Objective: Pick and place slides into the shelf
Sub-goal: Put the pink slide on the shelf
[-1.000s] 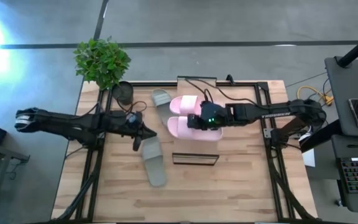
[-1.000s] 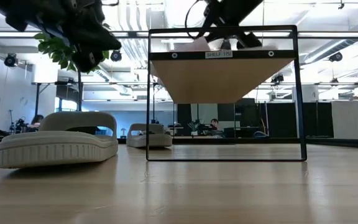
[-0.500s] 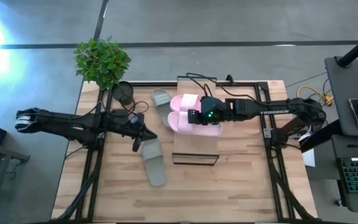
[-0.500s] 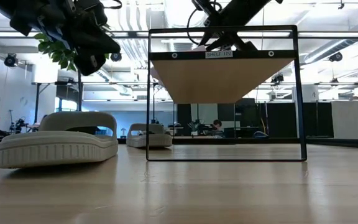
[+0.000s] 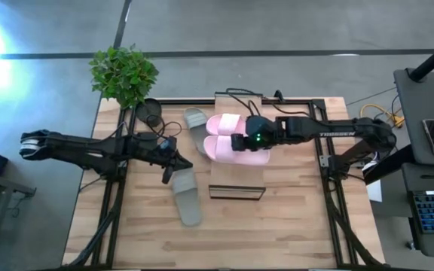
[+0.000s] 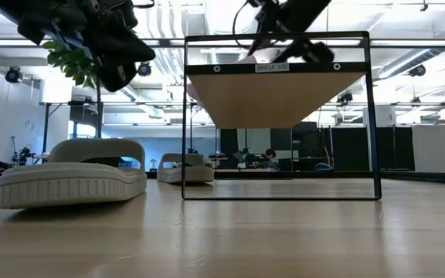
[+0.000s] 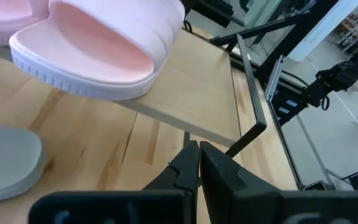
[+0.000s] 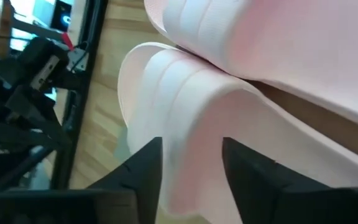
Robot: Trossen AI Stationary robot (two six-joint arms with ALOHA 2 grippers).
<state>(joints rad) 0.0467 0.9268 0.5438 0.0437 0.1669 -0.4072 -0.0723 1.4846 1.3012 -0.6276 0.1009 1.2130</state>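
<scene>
pale pink slides (image 5: 228, 135), grey-green slides (image 5: 185, 195)

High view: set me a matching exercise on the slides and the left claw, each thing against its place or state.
Things:
1. pale pink slides
2. front grey-green slide
3. back grey-green slide
4. left claw

Places or states:
A. between the dark pot and the pink pair
B. on top of the shelf
C. shut, above the table
D. on the tabletop, left of the shelf's front end

Pairs: 1-B, 2-D, 3-A, 4-C
</scene>
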